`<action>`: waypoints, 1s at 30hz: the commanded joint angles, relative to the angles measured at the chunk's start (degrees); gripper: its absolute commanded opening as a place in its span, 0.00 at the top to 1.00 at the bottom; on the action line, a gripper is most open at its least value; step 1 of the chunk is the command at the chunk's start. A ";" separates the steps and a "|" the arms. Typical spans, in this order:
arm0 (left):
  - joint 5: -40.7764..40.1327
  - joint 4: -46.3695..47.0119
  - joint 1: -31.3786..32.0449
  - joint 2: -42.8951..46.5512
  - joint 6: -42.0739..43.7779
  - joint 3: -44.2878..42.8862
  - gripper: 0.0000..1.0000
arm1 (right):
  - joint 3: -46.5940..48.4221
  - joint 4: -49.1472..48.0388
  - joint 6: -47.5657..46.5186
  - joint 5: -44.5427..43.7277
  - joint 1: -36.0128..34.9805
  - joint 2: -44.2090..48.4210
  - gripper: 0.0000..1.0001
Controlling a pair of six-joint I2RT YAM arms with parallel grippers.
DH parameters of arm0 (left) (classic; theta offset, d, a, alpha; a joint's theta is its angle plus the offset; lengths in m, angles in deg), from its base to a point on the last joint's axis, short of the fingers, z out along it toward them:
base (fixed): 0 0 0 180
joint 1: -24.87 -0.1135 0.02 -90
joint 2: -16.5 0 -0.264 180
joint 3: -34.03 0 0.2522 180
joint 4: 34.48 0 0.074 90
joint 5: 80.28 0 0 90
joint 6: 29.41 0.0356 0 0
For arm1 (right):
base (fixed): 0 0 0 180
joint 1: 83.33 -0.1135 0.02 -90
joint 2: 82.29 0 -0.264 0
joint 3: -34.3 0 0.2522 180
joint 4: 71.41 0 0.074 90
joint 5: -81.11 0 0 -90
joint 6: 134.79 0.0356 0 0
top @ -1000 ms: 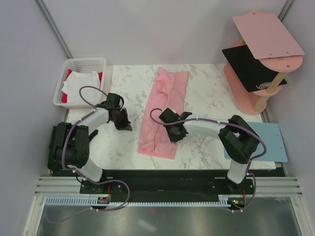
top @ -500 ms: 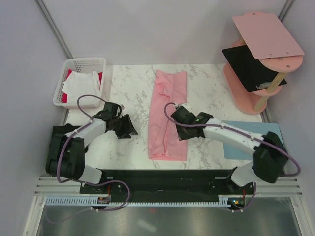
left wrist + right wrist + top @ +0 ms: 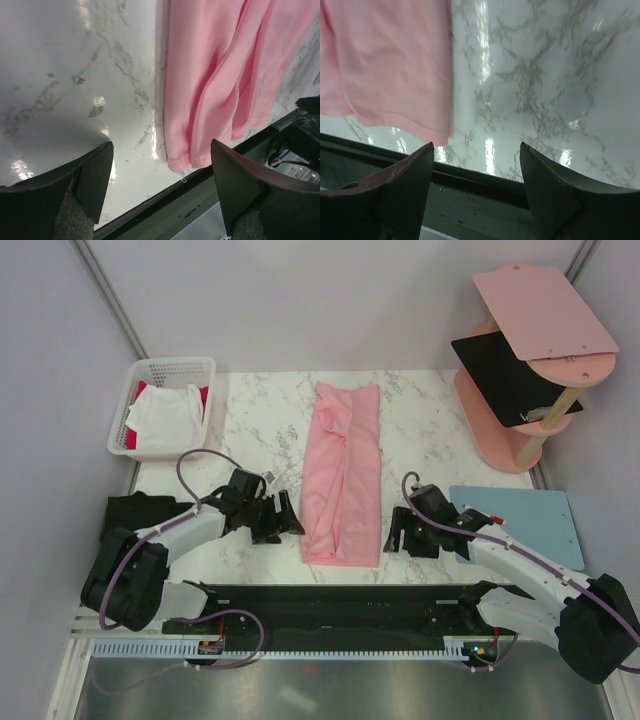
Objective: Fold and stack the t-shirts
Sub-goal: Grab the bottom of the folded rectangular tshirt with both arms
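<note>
A light pink t-shirt (image 3: pixel 342 475), folded into a long narrow strip, lies flat in the middle of the marble table (image 3: pixel 260 430). My left gripper (image 3: pixel 288 520) stands open just left of its near corner, which shows between the jaws (image 3: pixel 161 143) as the pink shirt's hem (image 3: pixel 200 150). My right gripper (image 3: pixel 393 533) is open just right of the other near corner; its jaws (image 3: pixel 476 145) hold nothing, and the pink shirt (image 3: pixel 385 60) lies to their left. A black clipboard rests on the shelf. White (image 3: pixel 165 415) and red (image 3: pixel 128 440) t-shirts sit in the basket.
A white basket (image 3: pixel 175 364) stands at the back left. A pink shelf (image 3: pixel 545 310) rises at the back right. A light blue mat (image 3: pixel 525 525) lies at the near right, by the right arm. The table's dark front rail (image 3: pixel 340 595) runs just on the near side of both grippers.
Both grippers went from shut to open. The right one left the pink shirt and moved near and right; the left one moved right toward it. The shirt's near end now lies straight.
</note>
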 commanded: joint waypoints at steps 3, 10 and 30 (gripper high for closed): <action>-3.18 1.99 7.04 -0.19 -6.18 2.01 0.20 | -13.59 -15.87 11.40 15.62 0.01 0.62 0.27; -3.35 2.26 11.00 -2.39 -7.41 1.92 0.37 | -17.12 -26.07 14.31 17.73 0.01 -1.93 0.28; -2.56 3.24 14.78 -3.98 -8.55 -0.17 0.98 | -16.86 -34.70 11.87 14.49 -1.22 -5.81 1.00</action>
